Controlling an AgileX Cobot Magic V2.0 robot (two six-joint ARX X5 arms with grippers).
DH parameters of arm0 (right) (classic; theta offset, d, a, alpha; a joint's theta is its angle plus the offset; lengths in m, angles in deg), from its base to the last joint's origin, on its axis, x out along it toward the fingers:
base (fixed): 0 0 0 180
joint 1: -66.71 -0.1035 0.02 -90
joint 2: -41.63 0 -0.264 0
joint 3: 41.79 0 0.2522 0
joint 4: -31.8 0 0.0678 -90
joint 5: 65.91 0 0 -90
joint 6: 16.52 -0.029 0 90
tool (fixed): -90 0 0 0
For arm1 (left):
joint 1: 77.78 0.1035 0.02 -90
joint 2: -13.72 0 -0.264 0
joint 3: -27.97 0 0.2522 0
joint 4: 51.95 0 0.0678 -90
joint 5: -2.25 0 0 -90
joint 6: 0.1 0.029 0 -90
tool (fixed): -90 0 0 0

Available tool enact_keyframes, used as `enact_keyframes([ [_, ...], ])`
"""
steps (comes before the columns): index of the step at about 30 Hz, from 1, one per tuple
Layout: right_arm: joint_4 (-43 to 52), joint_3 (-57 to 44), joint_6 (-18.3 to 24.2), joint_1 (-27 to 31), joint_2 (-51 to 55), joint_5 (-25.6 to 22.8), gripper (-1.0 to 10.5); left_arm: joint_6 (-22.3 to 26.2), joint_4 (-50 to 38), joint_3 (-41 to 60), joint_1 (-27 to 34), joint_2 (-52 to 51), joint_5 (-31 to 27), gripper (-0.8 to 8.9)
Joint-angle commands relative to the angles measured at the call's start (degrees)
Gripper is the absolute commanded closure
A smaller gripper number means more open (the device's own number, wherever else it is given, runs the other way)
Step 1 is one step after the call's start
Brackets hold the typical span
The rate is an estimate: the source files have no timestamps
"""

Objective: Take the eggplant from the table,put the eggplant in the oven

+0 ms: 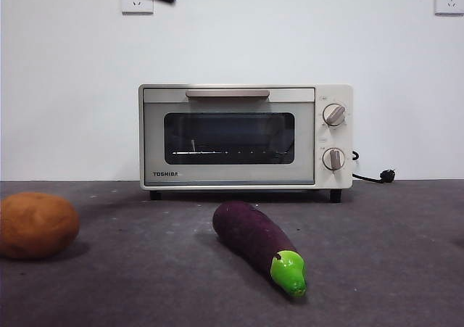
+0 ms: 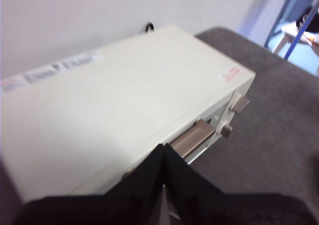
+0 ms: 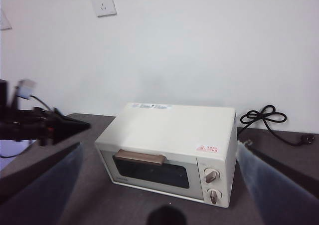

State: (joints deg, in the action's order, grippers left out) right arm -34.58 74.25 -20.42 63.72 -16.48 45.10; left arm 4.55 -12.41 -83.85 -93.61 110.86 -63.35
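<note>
The Toshiba toaster oven [image 1: 245,136] is sitting at the back of the worktop [image 1: 391,269] with its door shut; only the wire rack is showing through the dark glass. In front of it, the eggplant [image 1: 259,245] is lying apart from the oven on the bare worktop, green cap toward the camera. A potato [image 1: 36,224] is resting well to one side. A black power cord [image 3: 269,120] is trailing behind the oven. The left gripper [image 2: 163,152] is hovering above the oven's top front edge, near the bar handle [image 2: 192,141], jaws pressed together and holding nothing. The right gripper [image 3: 159,185] is hanging high with jaws spread wide, empty.
</note>
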Motion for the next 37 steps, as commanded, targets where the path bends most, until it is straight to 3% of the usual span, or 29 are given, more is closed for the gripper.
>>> enact_keyframes([
  [1, -0.22, 0.22, -0.59, -0.07, 0.11, 0.11, 3.8, 1.60, -1.90, -0.07, -0.83, 3.19, 0.00, 8.19],
  [13, -3.61, 0.22, -0.55, -0.07, 0.09, 0.22, 3.8, 1.62, -6.40, -0.07, -3.08, 10.99, -0.50, 8.19],
  [22, -5.11, 0.22, -0.42, -0.07, 0.09, 0.31, 3.8, 5.55, -6.97, -0.07, -4.92, 13.07, -6.56, 8.19],
  [37, -5.95, 0.22, -0.42, -0.07, 0.07, 1.55, 3.8, 5.66, -6.64, -0.07, -5.03, 15.91, -8.00, 8.19],
])
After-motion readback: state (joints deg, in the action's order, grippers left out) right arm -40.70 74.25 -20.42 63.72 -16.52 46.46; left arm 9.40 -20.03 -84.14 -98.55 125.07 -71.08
